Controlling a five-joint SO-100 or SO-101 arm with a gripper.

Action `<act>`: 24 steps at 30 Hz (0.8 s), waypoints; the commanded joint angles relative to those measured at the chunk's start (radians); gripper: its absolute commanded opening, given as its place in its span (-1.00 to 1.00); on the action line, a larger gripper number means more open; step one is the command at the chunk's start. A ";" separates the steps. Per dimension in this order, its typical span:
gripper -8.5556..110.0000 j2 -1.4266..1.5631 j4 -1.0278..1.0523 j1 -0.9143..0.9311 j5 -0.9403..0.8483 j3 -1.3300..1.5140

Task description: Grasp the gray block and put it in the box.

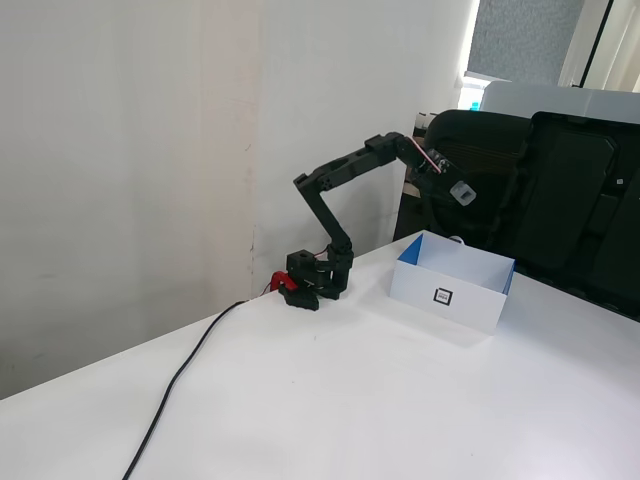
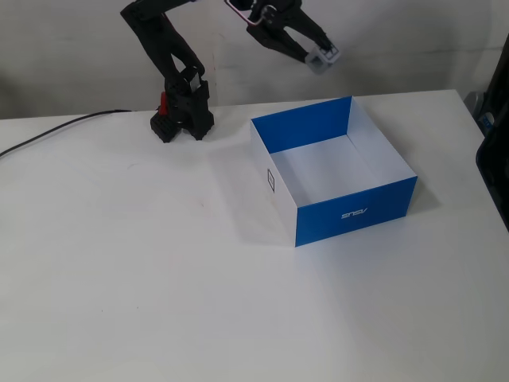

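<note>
Fixed views both show the claw (image 2: 324, 56) clamped on the gray block (image 2: 321, 56), held high above the box (image 2: 355, 212) toward its 12 o'clock wall. Small, rigid and probably light, the block suits a pinch across opposite flat faces; its rounded corners could slip.

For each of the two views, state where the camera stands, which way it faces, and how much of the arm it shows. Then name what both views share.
A fixed view: low at the table's near end, facing the wall; whole arm, gripper holding block above box.
A fixed view: high, looking down at table; arm cut off at top, gripper.
Shared: arm, block, box, cable.
</note>
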 commanded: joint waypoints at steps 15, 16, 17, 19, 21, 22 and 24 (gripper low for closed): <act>-0.27 -0.124 -0.018 -0.106 0.087 -0.080; -0.27 -0.120 -0.018 -0.109 0.087 -0.080; -0.28 -0.115 -0.014 -0.112 0.089 -0.080; -0.34 -0.100 -0.008 -0.117 0.089 -0.080; -0.41 -0.081 0.005 -0.124 0.089 -0.080; -0.49 -0.072 0.008 -0.132 0.089 -0.080; -0.68 -0.057 0.026 -0.153 0.089 -0.091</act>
